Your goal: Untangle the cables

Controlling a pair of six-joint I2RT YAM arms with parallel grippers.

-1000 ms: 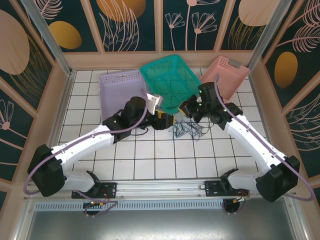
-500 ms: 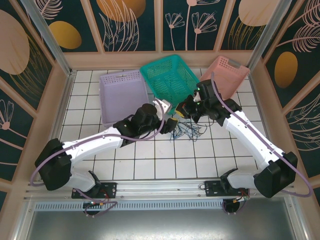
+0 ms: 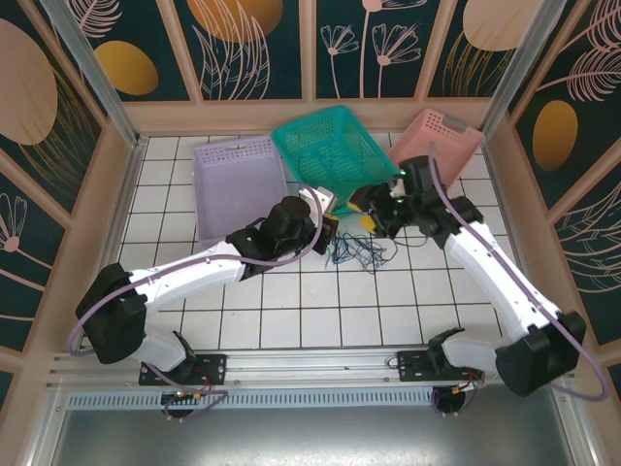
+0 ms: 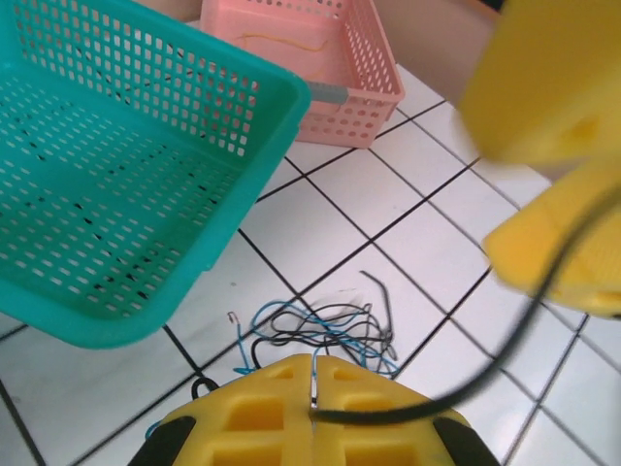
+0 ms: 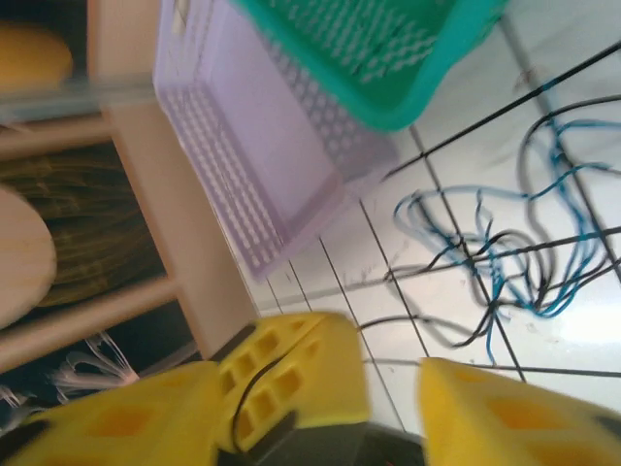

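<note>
From my station I take everything off the teal basket (image 3: 320, 146). The cables (image 3: 361, 252) lie just in front of its near corner on the white tiled floor (image 3: 291, 311), as a loose squiggle of blue and black wire spread over a couple of tiles rather than balled up tight. The left gripper (image 4: 312, 374) sits at the near-left of that corner. On its wrist camera I see the two yellow fingers pressed together, with a black strand (image 4: 466, 388) pinched at the seam between them. That strand rises clear of the tangle and runs up and away towards the right gripper (image 5: 393, 386), which hangs by the basket's near-right side. Its fingers stand apart with a clear gap, and a black wire curls against one finger (image 5: 291, 379). I cannot tell whether it bears on the pad. The lavender basket (image 3: 238, 180) lies to the left of the teal one and the pink basket (image 3: 441, 146) to its right.
</note>
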